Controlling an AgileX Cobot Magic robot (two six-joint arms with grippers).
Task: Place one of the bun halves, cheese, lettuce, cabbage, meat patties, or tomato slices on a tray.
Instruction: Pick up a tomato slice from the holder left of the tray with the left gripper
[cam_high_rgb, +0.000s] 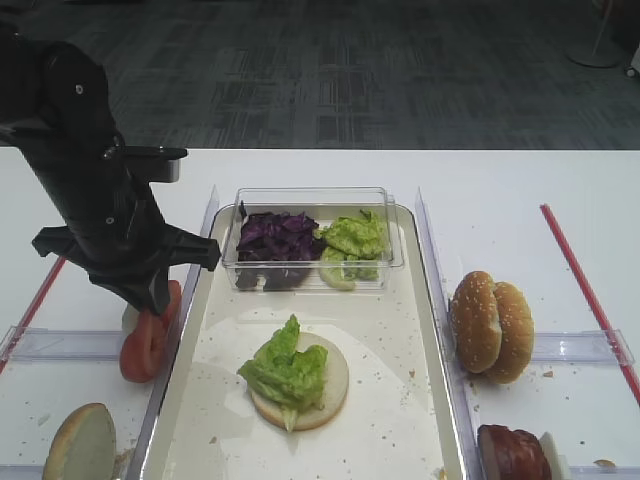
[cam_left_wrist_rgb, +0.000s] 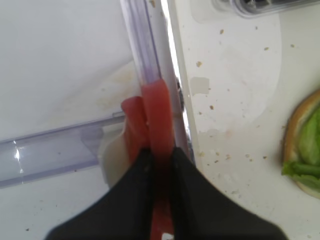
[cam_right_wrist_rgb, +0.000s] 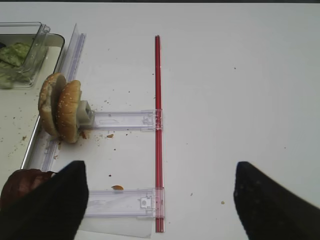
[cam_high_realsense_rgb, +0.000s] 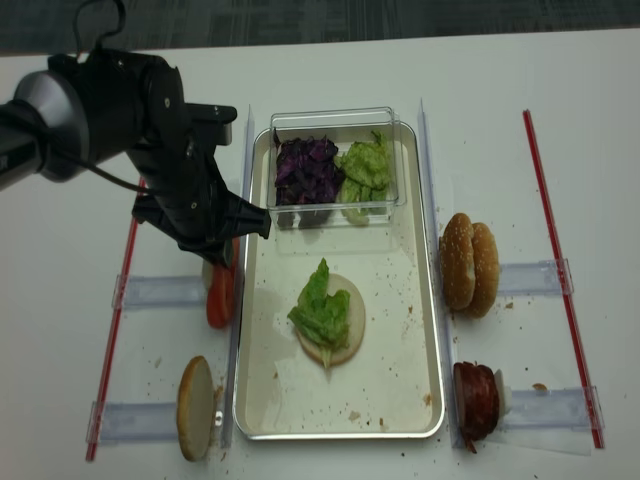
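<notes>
The tomato slices (cam_left_wrist_rgb: 152, 115) were standing on edge in a little stack just off the left rim of the tray (cam_high_rgb: 400, 400), and the left gripper (cam_left_wrist_rgb: 159, 160) had its jaws pressed in on one of them, pinching it from both sides. The left wrist view was the only one that really showed that grip; I could make out two slices there, one clamped and one just behind it. From the high views you mostly got the black arm sitting over the stack, with red peeking out underneath (cam_high_rgb: 148, 340).

On the tray itself sat one bun half (cam_high_rgb: 305, 385), cut face up, with a piece of lettuce (cam_high_rgb: 285, 365) lying on top of it. At the far end of the tray was a clear plastic box (cam_high_rgb: 315, 238) holding the purple cabbage (cam_high_rgb: 275, 238) on the left and more lettuce on the right.

Bun count: one on the tray, one standing on edge at the near left (cam_high_realsense_rgb: 195, 408), and two leaning together on the right (cam_high_realsense_rgb: 468, 265), so four halves. The meat patties (cam_high_realsense_rgb: 478, 400) stood on edge at the near right; I couldn't count them for sure.

The right gripper (cam_right_wrist_rgb: 160, 200) only turned up in its own wrist view, fingers spread wide over bare table with nothing between them. That view also showed a red strip (cam_right_wrist_rgb: 158, 130) running along the table.
</notes>
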